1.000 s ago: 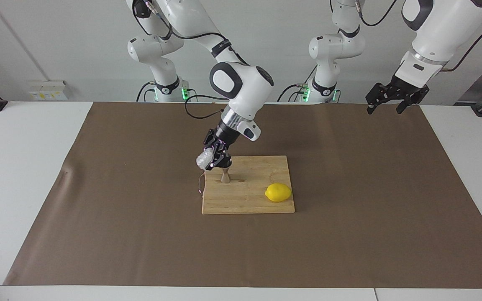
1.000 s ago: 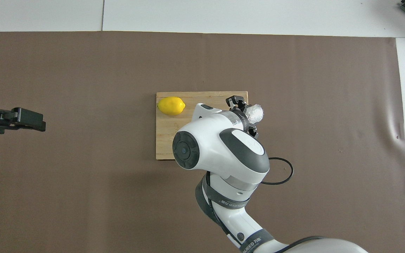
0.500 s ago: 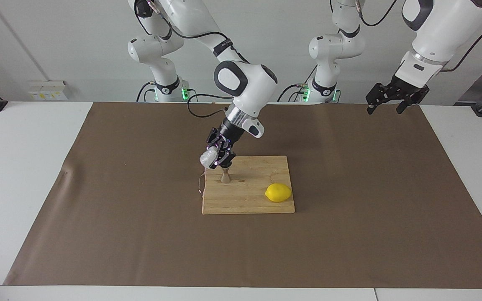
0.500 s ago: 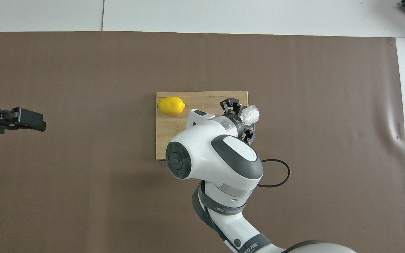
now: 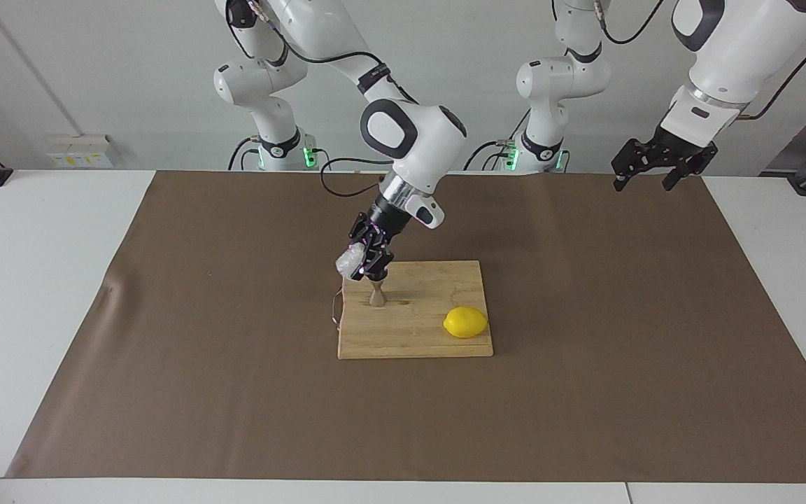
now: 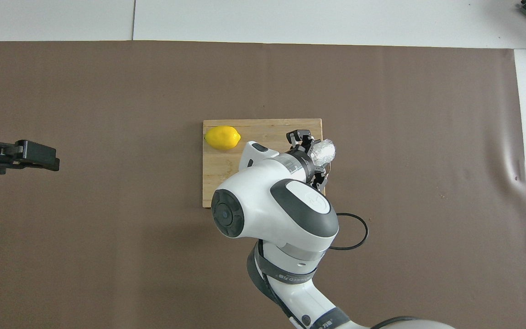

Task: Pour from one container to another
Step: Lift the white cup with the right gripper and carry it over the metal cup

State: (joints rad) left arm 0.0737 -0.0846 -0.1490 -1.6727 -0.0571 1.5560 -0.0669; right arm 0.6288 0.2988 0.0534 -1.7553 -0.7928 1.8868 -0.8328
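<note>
The right gripper [image 5: 363,264] is clamped on the clear faceted cup [image 5: 347,261], tipped on its side just above the steel jigger [image 5: 376,293], likely so the contents fall into it. The jigger stands upright on the wooden cutting board [image 5: 417,336], near a lemon [image 5: 465,322]. The right arm slants steeply down. The left gripper [image 5: 646,172] waits raised over the mat's edge, fingers wide and empty.

We see small steel hourglass jigger [image 5: 377,295] and yellow lemon [image 5: 465,322] on rectangular wooden cutting board [image 5: 417,336], lemon toward left arm's end.

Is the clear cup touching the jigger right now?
Cannot tell. In the facing view, the right gripper holds the clear cup tilted just above the jigger, its fingers hiding the jigger's rim.
</note>
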